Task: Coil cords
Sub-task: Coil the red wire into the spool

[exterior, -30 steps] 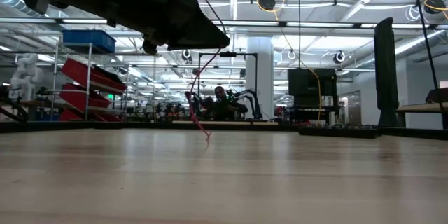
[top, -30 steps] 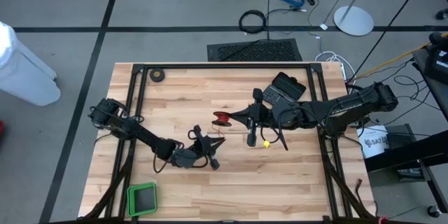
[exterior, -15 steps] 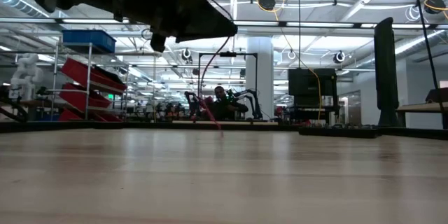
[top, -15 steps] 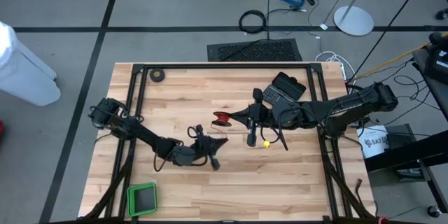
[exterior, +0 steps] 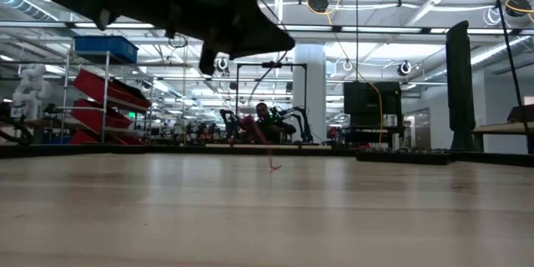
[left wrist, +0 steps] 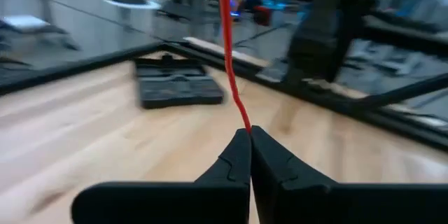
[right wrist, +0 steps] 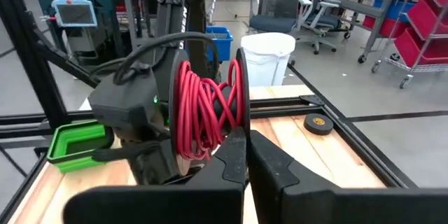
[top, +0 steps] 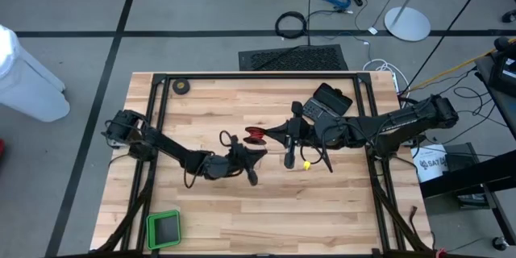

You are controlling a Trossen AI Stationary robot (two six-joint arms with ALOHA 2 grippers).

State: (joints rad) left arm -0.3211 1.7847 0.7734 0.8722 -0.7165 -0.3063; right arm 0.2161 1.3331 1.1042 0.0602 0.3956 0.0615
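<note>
The cord is a thin red wire wound on a small black reel. My right gripper holds the reel above the middle of the table. Just near of the reel, my left gripper is shut on the unwound stretch of wire, which runs taut from its fingertips toward the reel. In the low view a short loose end hangs down close to the table top, under the dark left arm. My left gripper pinches the red wire between its two fingertips, a single strand. The fingers lie about level, coming from the table's left. The wire runs straight away from them and is clear of the table. My right gripper pinches the rim of one black flange of the reel between its two fingers. The fingers come level from the table's right. The reel stands on edge and is lifted clear of the table.
A black tape roll lies at the far left corner, and a green tray at the near left. A black case and a small yellow piece lie near the right arm. Black rails frame the table.
My left gripper has gone toward the table's right edge and a little toward the far edge, closer to the reel, and has rolled somewhat. The wire's loose end has swung along with it. The reel has stayed where it was.
</note>
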